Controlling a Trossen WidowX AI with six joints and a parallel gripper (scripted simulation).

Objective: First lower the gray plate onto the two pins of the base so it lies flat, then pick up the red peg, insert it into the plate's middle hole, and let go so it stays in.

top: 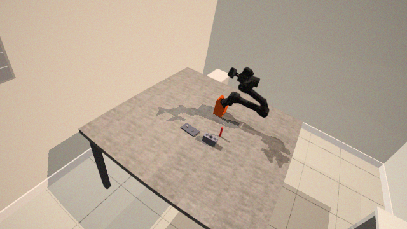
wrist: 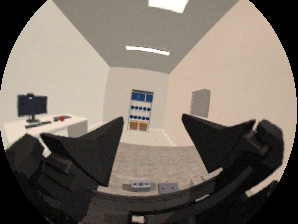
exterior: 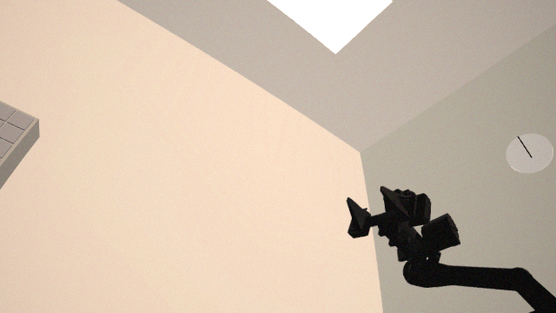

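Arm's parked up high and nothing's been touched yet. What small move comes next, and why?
Probably swing the open gripper down over the flat gray plate: it lies on the table beside the gray pinned base, not on it, and the red peg comes second.
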